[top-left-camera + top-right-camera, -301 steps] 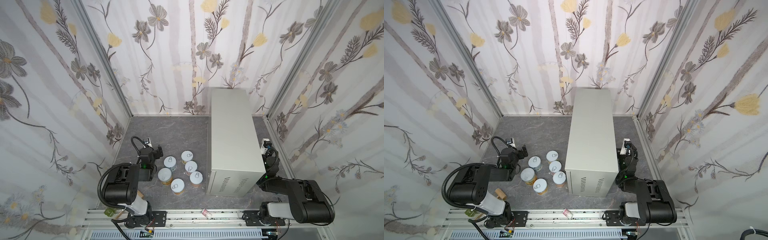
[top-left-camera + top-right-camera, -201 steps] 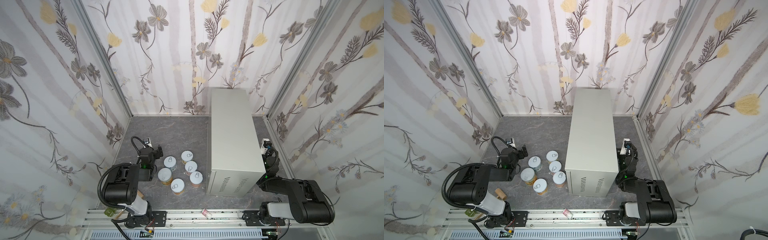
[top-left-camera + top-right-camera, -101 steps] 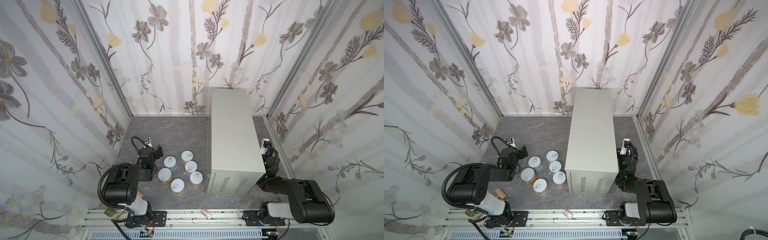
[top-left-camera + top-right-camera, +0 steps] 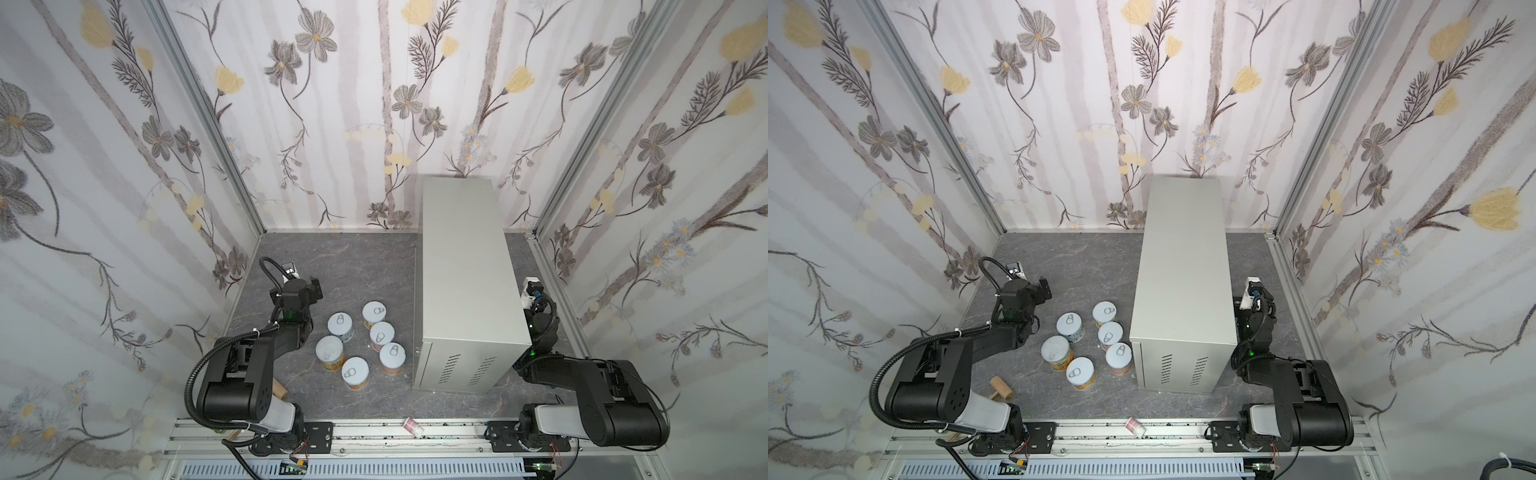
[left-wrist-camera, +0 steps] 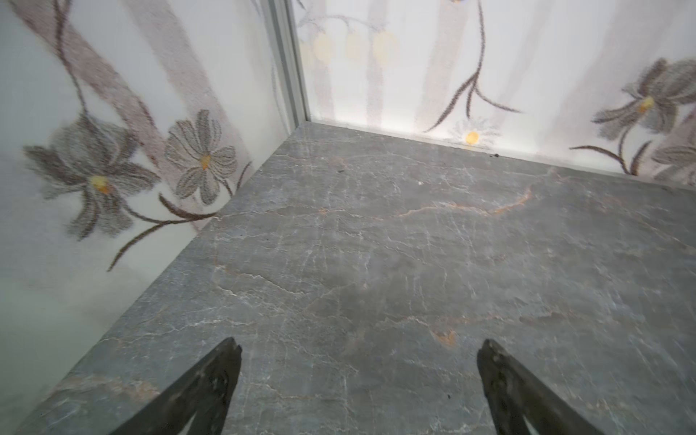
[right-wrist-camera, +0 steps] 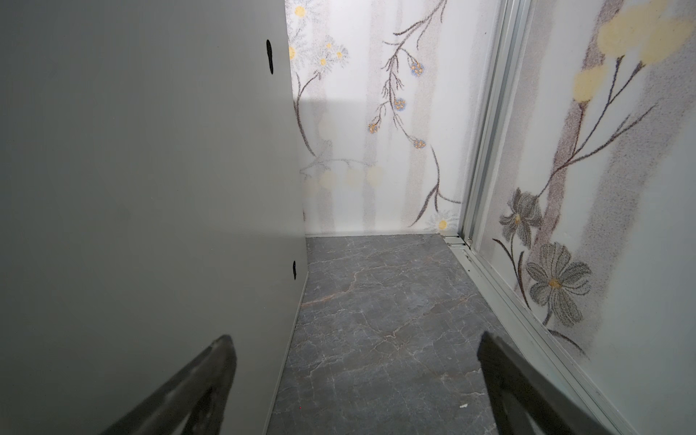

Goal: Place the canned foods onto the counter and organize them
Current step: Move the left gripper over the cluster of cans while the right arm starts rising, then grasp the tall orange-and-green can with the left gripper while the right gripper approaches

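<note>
Several canned foods (image 4: 340, 326) (image 4: 1070, 325) with silvery pull-tab lids stand upright in a cluster on the dark stone floor, just left of the counter (image 4: 461, 270) (image 4: 1183, 270). The counter is a tall light grey cabinet with a bare flat top and vent slots on its near face. My left gripper (image 4: 312, 288) (image 5: 359, 344) hovers low, left of and behind the cans, open over bare floor, with no can in its wrist view. My right gripper (image 4: 1250, 300) (image 6: 356, 339) sits in the narrow gap between the counter's right side (image 6: 150, 188) and the wall, open and empty.
Floral walls close in on three sides. A small wooden mallet (image 4: 1000, 388) lies on the floor near the left arm's base. A small pink-and-white item (image 4: 413, 426) rests on the front rail. Open floor (image 4: 353, 266) stretches behind the cans.
</note>
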